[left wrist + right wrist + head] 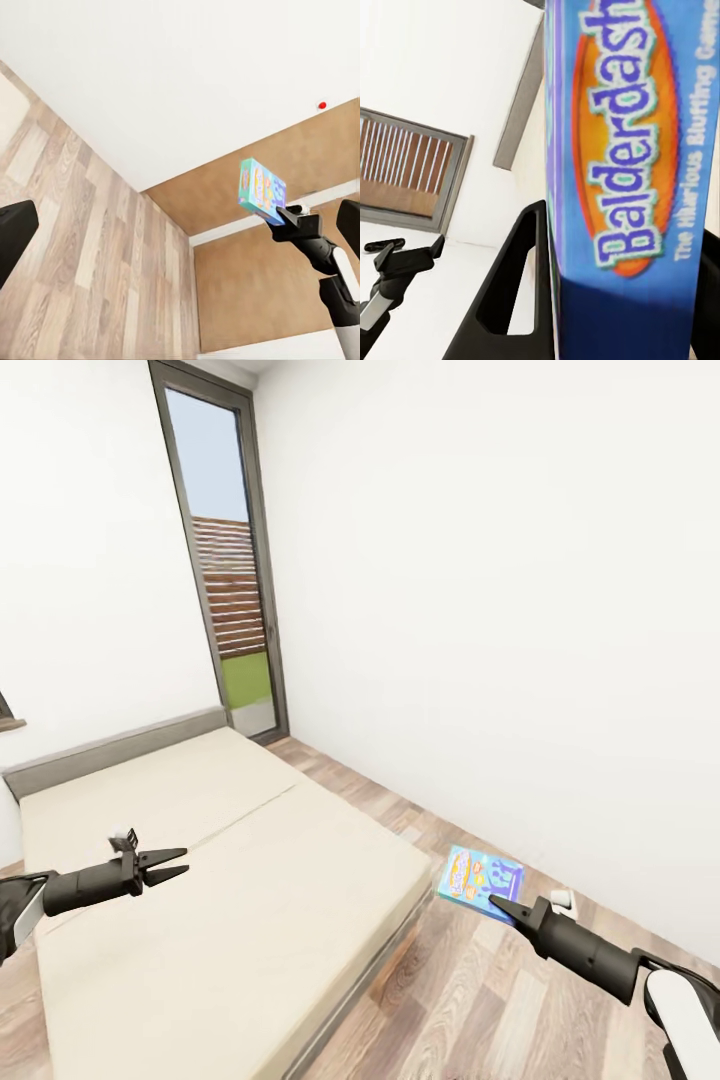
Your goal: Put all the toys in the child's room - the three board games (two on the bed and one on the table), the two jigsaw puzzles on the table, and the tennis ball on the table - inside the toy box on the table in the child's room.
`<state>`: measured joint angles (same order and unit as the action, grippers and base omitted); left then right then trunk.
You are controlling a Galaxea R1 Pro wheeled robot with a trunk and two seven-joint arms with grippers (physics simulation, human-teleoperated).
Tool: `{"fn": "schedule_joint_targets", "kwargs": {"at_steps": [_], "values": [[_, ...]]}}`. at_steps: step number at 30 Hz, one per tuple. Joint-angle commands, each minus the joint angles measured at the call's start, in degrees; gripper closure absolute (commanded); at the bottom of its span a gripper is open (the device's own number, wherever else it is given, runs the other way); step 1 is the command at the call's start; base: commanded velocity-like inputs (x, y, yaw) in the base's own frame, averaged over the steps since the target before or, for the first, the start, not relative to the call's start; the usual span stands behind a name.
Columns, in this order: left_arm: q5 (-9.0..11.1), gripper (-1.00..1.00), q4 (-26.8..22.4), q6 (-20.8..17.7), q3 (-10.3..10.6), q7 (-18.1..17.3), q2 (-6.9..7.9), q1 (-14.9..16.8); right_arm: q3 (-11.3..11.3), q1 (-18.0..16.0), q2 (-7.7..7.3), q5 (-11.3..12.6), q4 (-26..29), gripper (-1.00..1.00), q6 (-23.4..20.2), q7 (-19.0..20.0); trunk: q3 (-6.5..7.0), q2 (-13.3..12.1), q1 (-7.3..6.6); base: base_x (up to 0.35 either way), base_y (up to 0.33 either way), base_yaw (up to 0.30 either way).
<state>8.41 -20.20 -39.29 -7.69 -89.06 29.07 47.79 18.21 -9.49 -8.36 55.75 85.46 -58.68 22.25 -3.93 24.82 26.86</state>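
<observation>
A small blue board game point(481, 872) printed "Balderdash" hangs above the wood floor just off the bed's point(200, 880) right corner. My right gripper point(497, 904) is shut on its near edge. In the right wrist view the box point(637, 187) stands between the black fingers point(517, 285). The left wrist view catches the same box point(262, 191) held out by the right gripper point(289, 214). My left gripper point(180, 863) hovers over the beige mattress near its left side, open and holding nothing.
A tall glass door point(225, 560) stands behind the bed's headboard point(110, 752). A white wall point(500, 610) runs along the right. A strip of wood-plank floor point(470, 1000) lies between the bed and that wall.
</observation>
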Motion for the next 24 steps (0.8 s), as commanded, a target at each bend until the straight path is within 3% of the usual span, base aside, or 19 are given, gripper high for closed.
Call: {"fn": "schedule_joint_targets", "kwargs": {"at_steps": [1,18,21,24], "values": [[-0.06,-1.00,-0.02,-0.61,-0.04,-0.24,0.02,0.03,0.07,-0.09,0.01,-0.12,-0.02,1.00,-0.30,0.61,-0.12,0.12,0.03,0.000,0.000,-0.282],[-0.06,-1.00,-0.02,-0.60,0.00,-0.17,-0.15,0.04,0.10,-0.09,-0.05,-0.12,-0.56,1.00,-0.30,0.52,-0.12,0.12,0.03,0.000,0.000,-0.282],[-0.06,-1.00,-0.02,-0.43,-0.02,-0.05,-1.41,0.03,0.34,-0.09,-0.11,-0.12,-0.56,1.00,-0.30,0.58,-0.12,0.12,0.03,0.000,0.000,-0.282],[-0.06,-1.00,-0.02,0.07,0.03,0.08,-2.56,0.04,1.97,-0.09,-0.15,-0.12,-0.58,1.00,-0.45,0.79,-0.12,0.12,0.03,0.000,0.000,-0.282]]}}
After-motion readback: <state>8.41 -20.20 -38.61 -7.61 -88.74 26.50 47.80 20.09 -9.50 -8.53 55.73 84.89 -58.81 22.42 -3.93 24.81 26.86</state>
